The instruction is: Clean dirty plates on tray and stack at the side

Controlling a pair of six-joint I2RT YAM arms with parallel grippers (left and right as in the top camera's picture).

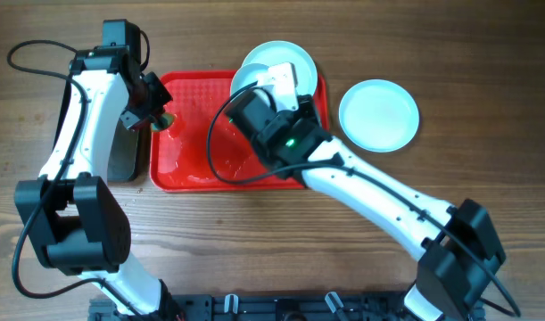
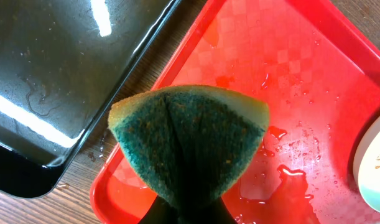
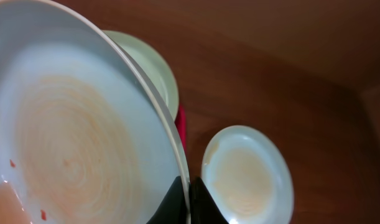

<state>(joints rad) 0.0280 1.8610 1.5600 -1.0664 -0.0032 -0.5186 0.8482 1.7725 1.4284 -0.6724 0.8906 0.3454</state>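
Observation:
My left gripper (image 1: 156, 113) is shut on a green and yellow sponge (image 2: 190, 137) and holds it over the left end of the wet red tray (image 1: 192, 152). My right gripper (image 1: 260, 91) is shut on the rim of a plate (image 1: 247, 76) and holds it tilted above the tray's far right part. In the right wrist view this plate (image 3: 71, 124) shows faint orange-brown smears and the fingers (image 3: 188, 200) pinch its edge. A second plate (image 1: 290, 55) lies at the tray's far right corner. A third plate (image 1: 379, 114) lies on the table, right of the tray.
A black metal pan (image 1: 120, 156) lies left of the tray, partly under my left arm, and fills the left wrist view's upper left (image 2: 53, 74). Water pools on the tray (image 2: 289, 174). Wooden table all around.

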